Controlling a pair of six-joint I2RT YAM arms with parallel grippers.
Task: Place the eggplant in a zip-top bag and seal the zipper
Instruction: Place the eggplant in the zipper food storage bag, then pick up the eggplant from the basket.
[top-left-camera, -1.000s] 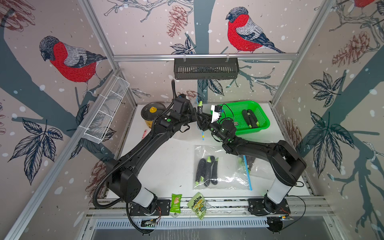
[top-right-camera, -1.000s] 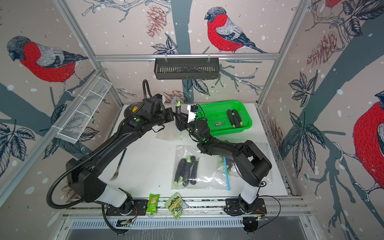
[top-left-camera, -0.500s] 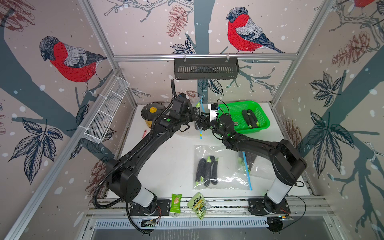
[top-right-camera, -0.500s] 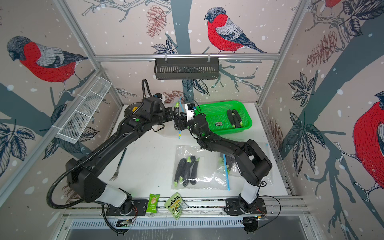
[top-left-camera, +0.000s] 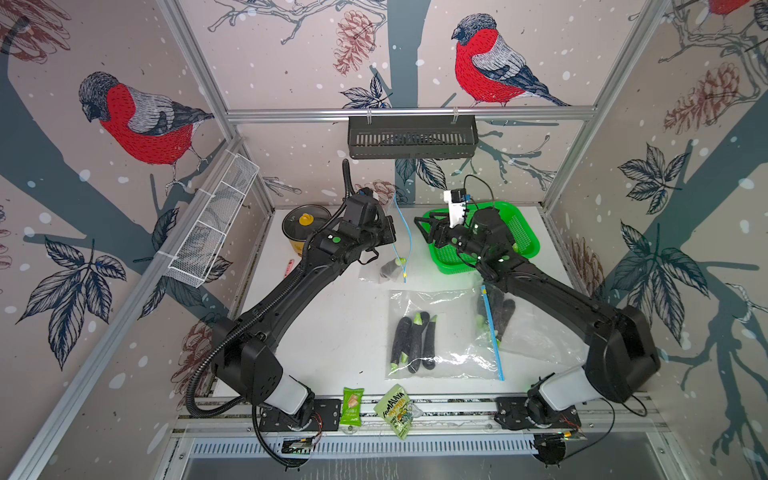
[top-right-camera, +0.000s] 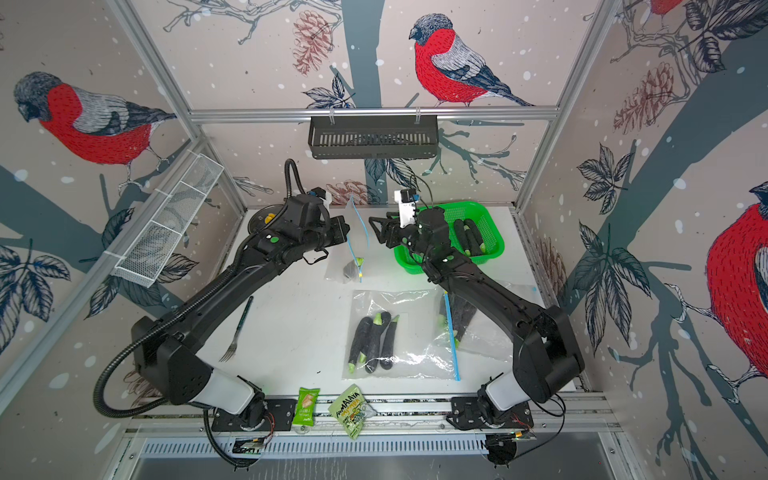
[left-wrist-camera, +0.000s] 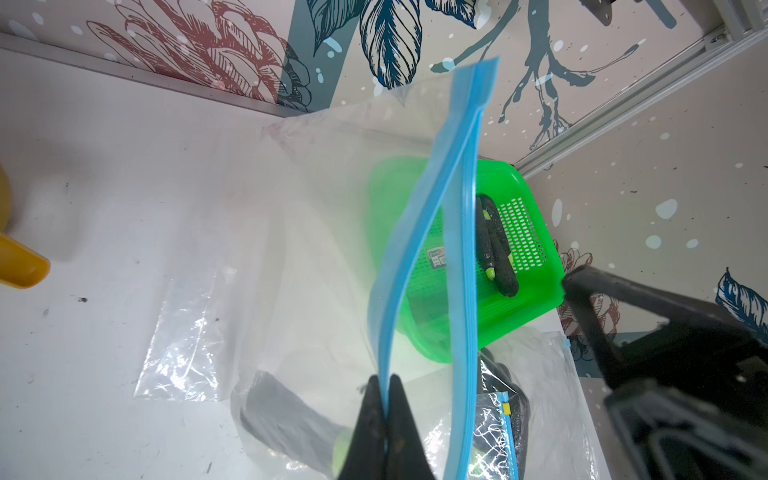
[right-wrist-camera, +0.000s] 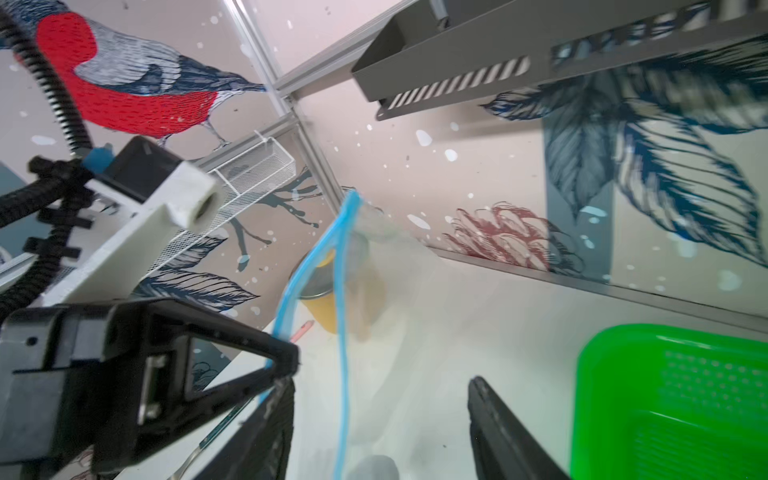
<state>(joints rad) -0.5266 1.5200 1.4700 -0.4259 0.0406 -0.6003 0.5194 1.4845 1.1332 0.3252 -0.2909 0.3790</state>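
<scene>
Since a second ago the right gripper (top-left-camera: 422, 226) has let the eggplant go into the zip-top bag (top-left-camera: 376, 272) and drawn back toward the green basket (top-left-camera: 527, 243). Its jaws now stand wide apart with nothing between them. The left gripper (top-left-camera: 390, 232) has not shifted. Its jaws are pinched tight on one blue lip of the zipper (left-wrist-camera: 417, 216), holding the bag's mouth raised above the table (top-left-camera: 332, 328) while the rest of the bag hangs down toward the surface.

In the left wrist view the two blue lips bow apart along the middle and meet at the far end, so the mouth is open, not sealed. The eggplant (top-left-camera: 390, 269) sits inside this bag at its bottom, dark with a green cap, and shows in both top views. More eggplants (left-wrist-camera: 494, 253) lie in the basket.

Nearer the front, a second clear bag (top-left-camera: 457, 316) lies flat on the table with three eggplants in it. A third bag (top-left-camera: 540, 340) lies partly under the right arm. A yellow pot (top-left-camera: 305, 226) stands at the back, beside the left arm.
</scene>
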